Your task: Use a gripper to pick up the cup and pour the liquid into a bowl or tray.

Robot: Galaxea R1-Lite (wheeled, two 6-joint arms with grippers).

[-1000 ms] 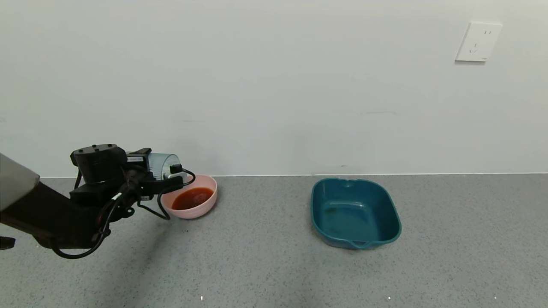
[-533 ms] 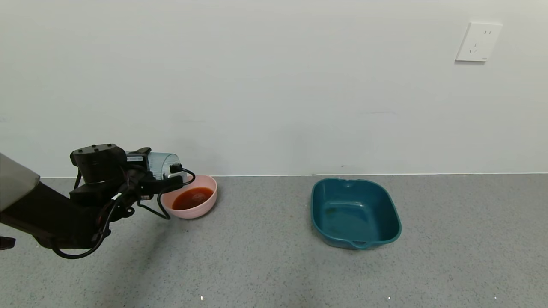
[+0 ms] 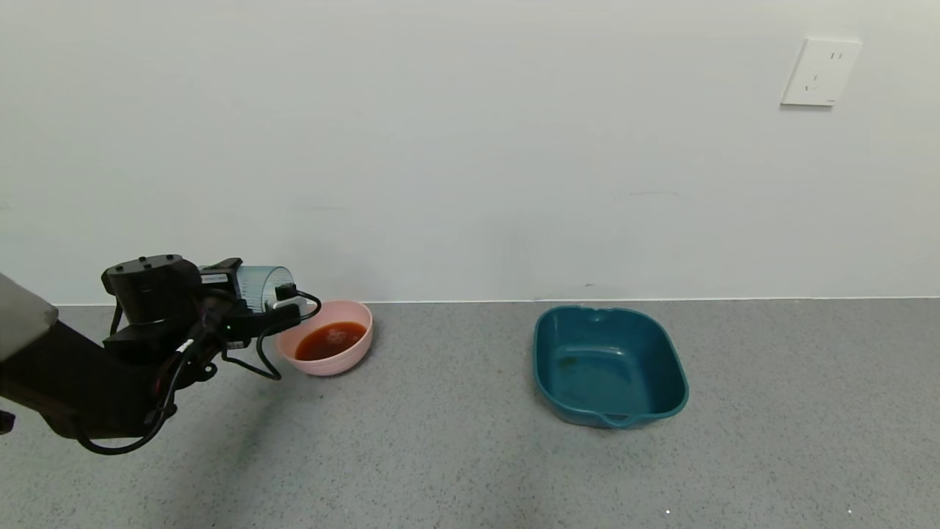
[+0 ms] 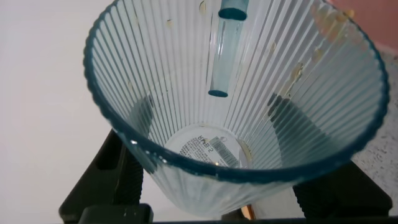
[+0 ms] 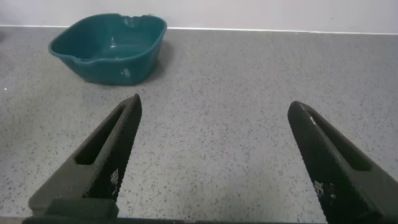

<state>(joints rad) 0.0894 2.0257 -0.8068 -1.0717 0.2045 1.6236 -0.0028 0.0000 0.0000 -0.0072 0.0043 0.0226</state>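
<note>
Item: left gripper, clenched on the cup, which lies tipped on its side, mouth toward the bowl, just beside and above the near rim.

Cup: empty in the left wrist view, only pale residue on the ribbed wall.

Liquid: orange-red, pooled in the bowl.

Right gripper: parked well above the table top, jaws spread wide, holding nothing; teal tray well ahead of it.

Step, as judged: pour complete; cup to be righted and set down. Advice: turn the cup upright slowly, over the bowl, so that clinging drops fall inside; grip kept firm.

Writing: a printed sticker under the cup base, text not legible.
</note>
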